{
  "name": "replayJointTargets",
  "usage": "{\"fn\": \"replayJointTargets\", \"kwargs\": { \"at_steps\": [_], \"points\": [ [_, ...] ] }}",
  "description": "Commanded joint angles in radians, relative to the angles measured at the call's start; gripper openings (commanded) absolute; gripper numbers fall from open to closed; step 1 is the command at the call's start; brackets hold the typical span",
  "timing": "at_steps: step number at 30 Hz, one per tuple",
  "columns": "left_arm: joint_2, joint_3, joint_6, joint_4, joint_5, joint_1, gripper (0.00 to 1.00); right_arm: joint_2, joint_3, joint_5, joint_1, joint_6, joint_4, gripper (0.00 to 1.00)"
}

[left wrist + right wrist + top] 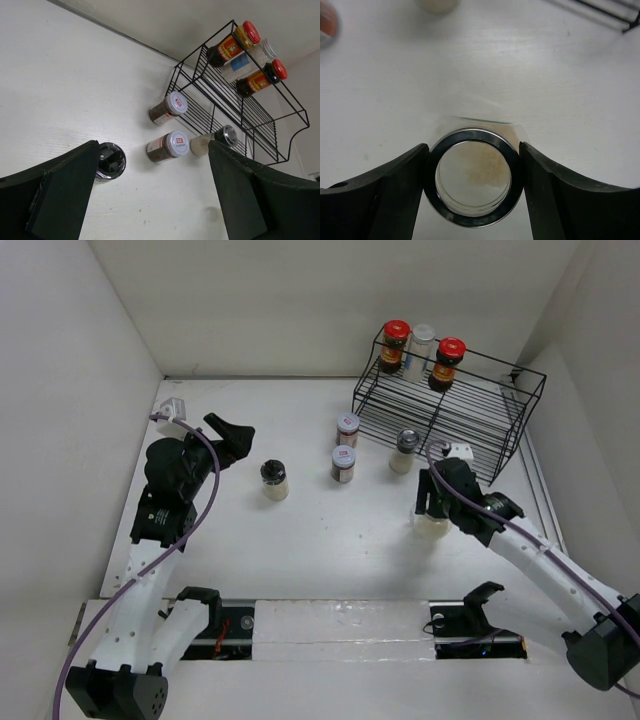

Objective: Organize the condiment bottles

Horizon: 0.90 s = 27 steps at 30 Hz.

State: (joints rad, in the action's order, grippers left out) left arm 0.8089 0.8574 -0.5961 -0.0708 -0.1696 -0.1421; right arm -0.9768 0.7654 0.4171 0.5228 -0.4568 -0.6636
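My right gripper (432, 502) is shut on a silver-lidded jar (474, 177) of pale powder that is held up off the table; its fingers (395, 190) press both sides of the lid. My left gripper (236, 435) is open and empty, raised left of a black-lidded jar (273, 479), which also shows in the left wrist view (111, 160). Two white-lidded brown jars (347, 428) (343, 463) and a silver-lidded pale jar (404, 450) stand in front of the rack. Two red-lidded jars (395, 345) (447, 362) and a pale jar (422, 348) sit on the rack's top shelf.
The black wire rack (470, 415) stands at the back right, close behind my right gripper. White walls enclose the table on the left, back and right. A metal rail (340, 625) runs along the near edge.
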Motion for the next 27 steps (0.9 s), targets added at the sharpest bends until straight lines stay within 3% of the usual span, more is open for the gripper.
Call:
{"fn": "replayJointTargets", "kwargs": {
  "at_steps": [1,8,14,20,27],
  "points": [
    [-0.007,0.011,-0.001,0.052,-0.022,0.006,0.86,0.047,0.221,0.025,0.046,0.067,0.136,0.57],
    [0.003,0.011,-0.001,0.062,-0.022,0.006,0.86,-0.253,0.566,-0.124,-0.003,0.257,0.432,0.57],
    [0.003,0.011,0.009,0.062,-0.022,0.006,0.86,-0.565,0.886,-0.202,-0.095,0.343,0.492,0.56],
    [0.022,0.002,0.009,0.062,-0.033,0.006,0.86,-0.795,1.167,-0.261,-0.135,0.383,0.435,0.56],
    [0.061,0.022,0.028,0.051,-0.053,0.006,0.86,-0.885,1.213,-0.271,-0.194,0.392,0.435,0.56]
  ]
}}
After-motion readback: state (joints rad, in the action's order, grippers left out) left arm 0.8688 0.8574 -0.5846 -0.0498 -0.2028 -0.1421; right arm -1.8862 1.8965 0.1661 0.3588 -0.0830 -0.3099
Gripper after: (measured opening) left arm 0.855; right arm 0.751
